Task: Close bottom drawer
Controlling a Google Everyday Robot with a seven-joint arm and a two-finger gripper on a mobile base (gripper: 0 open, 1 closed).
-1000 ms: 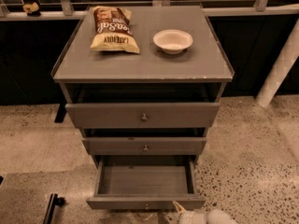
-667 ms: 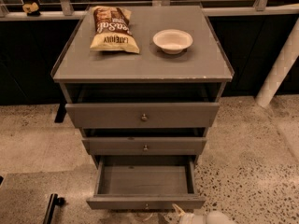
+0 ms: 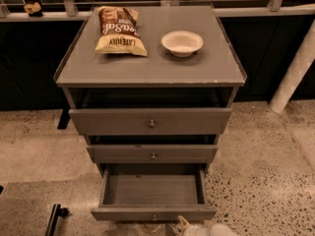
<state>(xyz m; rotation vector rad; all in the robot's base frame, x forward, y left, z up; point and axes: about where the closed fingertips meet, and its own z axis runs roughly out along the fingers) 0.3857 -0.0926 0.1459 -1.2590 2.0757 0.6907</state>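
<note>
The grey wooden cabinet (image 3: 147,73) stands in the middle of the camera view. Its bottom drawer (image 3: 152,191) is pulled far out, with an empty grey box and a low front panel (image 3: 152,214) carrying a small knob. The middle drawer (image 3: 152,154) and the top drawer (image 3: 150,122) stick out slightly. My gripper (image 3: 186,224) shows as a white shape at the bottom edge, just below and right of the bottom drawer's front panel, close to it.
A chip bag (image 3: 119,30) and a white bowl (image 3: 182,42) lie on the cabinet top. A white post (image 3: 293,75) stands at the right. A black object (image 3: 54,218) lies on the speckled floor at the lower left.
The gripper at the bottom edge has shifted slightly; the bottom drawer stays pulled out as before.
</note>
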